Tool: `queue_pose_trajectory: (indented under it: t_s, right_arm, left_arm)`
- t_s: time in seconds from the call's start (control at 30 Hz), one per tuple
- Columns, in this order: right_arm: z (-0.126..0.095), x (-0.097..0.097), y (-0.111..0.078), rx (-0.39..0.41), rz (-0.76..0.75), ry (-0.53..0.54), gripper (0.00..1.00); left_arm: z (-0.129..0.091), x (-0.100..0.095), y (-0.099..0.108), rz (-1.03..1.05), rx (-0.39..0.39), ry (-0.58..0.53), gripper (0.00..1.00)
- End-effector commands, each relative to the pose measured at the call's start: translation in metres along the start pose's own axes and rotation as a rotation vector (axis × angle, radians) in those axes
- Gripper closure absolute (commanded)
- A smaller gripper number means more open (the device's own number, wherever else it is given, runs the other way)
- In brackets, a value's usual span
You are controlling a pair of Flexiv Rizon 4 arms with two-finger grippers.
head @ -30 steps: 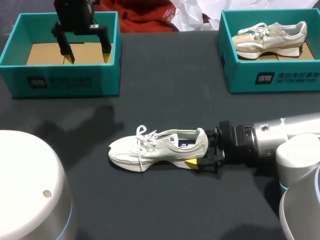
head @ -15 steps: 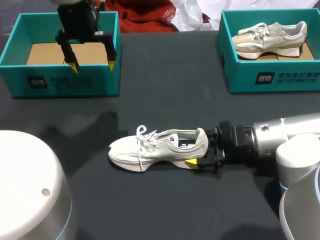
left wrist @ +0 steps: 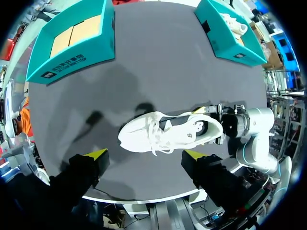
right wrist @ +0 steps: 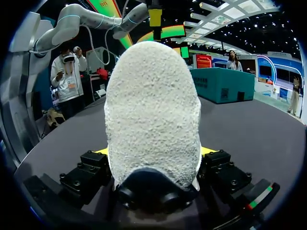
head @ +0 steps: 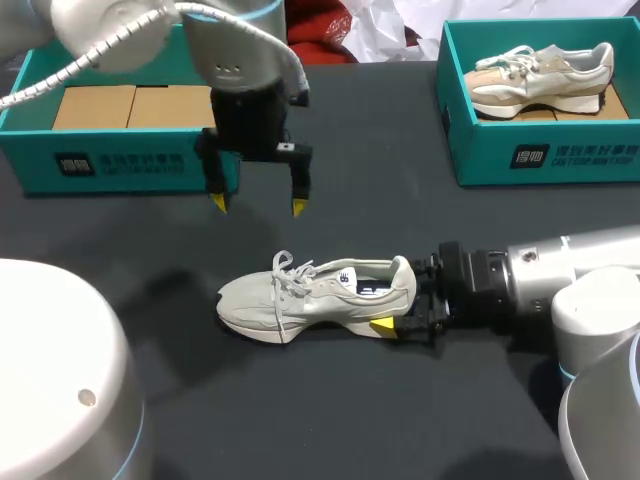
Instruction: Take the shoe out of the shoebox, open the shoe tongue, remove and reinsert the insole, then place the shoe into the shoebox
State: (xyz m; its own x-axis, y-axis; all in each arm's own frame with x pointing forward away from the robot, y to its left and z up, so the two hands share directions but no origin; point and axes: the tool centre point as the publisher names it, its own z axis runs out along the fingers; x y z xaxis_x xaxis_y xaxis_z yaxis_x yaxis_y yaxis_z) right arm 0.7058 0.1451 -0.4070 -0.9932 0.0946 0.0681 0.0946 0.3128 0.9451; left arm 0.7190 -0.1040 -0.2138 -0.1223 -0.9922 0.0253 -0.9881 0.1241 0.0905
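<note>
While the right gripper (head: 398, 305) clamps the heel of the shoe (head: 315, 298) from both sides, yellow tips against its rear, the left gripper (head: 258, 205) hangs above the table (head: 350, 150) with its fingers wide apart. It is empty, and sits between the left box (head: 120, 165) and the shoe's laced front. The shoe stands on its sole near the table's middle, toe toward my left arm, well apart from both boxes. The left box shows only its cardboard floor; the right box (head: 550, 150) holds a second shoe (head: 540, 75). So the first step looks done: the shoe is out. The tongue appears unopened, with the laces lying loose over it, and the insole seems to sit inside. I judge that tongue, insole and the return to the box all remain — the left gripper looks placed to begin on the tongue.
</note>
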Motion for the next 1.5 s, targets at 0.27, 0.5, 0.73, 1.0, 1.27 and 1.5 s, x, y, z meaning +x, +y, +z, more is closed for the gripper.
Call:
queue_pose_trajectory:
  t_s: [0.27, 0.5, 0.73, 1.0, 1.27, 1.5]
  right_arm:
    - [0.002, 0.000, -0.001, 0.003, 0.001, -0.001, 1.00]
    - [0.002, 0.000, -0.001, 0.003, 0.001, -0.001, 1.00]
    - [0.002, 0.000, -0.001, 0.003, 0.001, -0.001, 1.00]
    - [0.002, 0.000, -0.001, 0.003, 0.001, -0.001, 1.00]
    - [0.002, 0.000, -0.001, 0.003, 0.001, -0.001, 1.00]
    - [0.002, 0.000, -0.001, 0.003, 0.001, -0.001, 1.00]
  left_arm:
    - [0.003, 0.020, -0.001, -0.001, -0.002, -0.041, 0.00]
    - [0.024, 0.062, 0.006, 0.030, -0.017, -0.103, 0.00]
    - [0.046, 0.085, 0.008, 0.045, -0.056, -0.178, 0.00]
    - [0.046, 0.085, 0.008, 0.045, -0.056, -0.178, 0.00]
    - [0.072, 0.089, 0.002, 0.008, -0.065, -0.170, 0.00]
    - [0.097, 0.089, -0.001, -0.033, -0.045, -0.202, 0.00]
